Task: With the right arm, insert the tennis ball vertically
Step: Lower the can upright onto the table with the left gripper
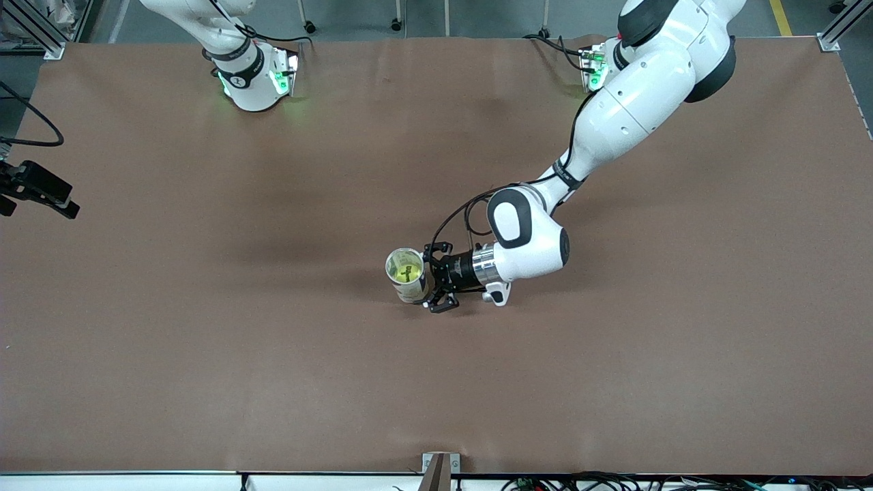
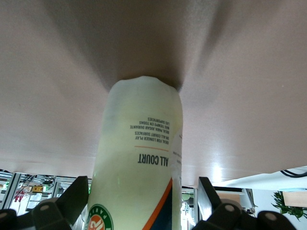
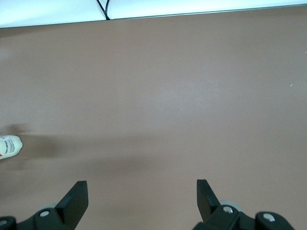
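1. Jaws: left gripper (image 1: pixel 442 278) is spread wide around the can (image 1: pixel 407 275), one finger on each side; whether the pads touch its wall cannot be told. Right gripper (image 3: pixel 139 196) is wide open and empty, over bare table (image 1: pixel 204 354).
2. Can stands upright mid-table, mouth up. A yellow-green ball (image 1: pixel 404 271) shows down inside it.
3. Right arm (image 1: pixel 245 65): its base and lower links show at the top of the front view; it waits, hand at the left edge of that frame.
4. Risk, as a judgement: with the left jaws this wide, the can looks unsteadied. A downward push from above could tip it or skid it on the smooth table.
5. Risk: the right hand carries nothing, and no loose ball lies on the table, so there is nothing to insert apart from the ball already inside.
6. Views: only the front view looks into the can's mouth. The left wrist view shows its label (image 2: pixel 153 160) and both fingers (image 2: pixel 74 199) flanking it. The right wrist view shows the can's base (image 3: pixel 9 146) at frame edge, well apart.
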Robot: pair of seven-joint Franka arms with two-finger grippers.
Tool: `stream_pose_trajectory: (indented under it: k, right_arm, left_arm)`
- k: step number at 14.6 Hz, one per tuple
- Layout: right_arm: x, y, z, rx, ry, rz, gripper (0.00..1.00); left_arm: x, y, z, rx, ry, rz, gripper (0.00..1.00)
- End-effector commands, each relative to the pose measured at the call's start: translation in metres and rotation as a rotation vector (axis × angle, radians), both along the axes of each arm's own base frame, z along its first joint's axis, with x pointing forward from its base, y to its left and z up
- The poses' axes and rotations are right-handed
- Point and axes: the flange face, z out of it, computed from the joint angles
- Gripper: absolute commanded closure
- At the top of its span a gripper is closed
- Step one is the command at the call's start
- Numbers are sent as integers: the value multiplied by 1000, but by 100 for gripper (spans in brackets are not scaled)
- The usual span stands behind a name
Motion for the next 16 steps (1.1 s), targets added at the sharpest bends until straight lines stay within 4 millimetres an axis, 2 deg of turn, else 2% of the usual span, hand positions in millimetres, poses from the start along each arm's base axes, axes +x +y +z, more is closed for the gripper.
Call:
stream_pose_trajectory:
  k: [1,3,7,9,12,14,16]
  right_arm:
    - [2,-3,4,-17,-5,2,0]
    - [2,-2,4,-12,-5,2,0]
    - [2,3,4,-9,-5,10,0]
    - [2,1,4,-11,-5,7,0]
    - [2,1,4,-8,-6,9,0]
    - [2,4,4,-6,-6,13,0]
    - [2,5,4,-6,-6,14,0]
  left_arm:
    - [-12,4,5,15,-11,-30,0]
    - [-14,12,5,25,-17,-37,0]
    - [-15,13,5,24,-15,-42,0]
    - [-8,23,6,23,-11,-29,0]
    - [-17,27,6,33,-4,-51,0]
    - [-18,40,6,47,-16,-57,0]
    - [-26,44,14,67,-29,-77,0]
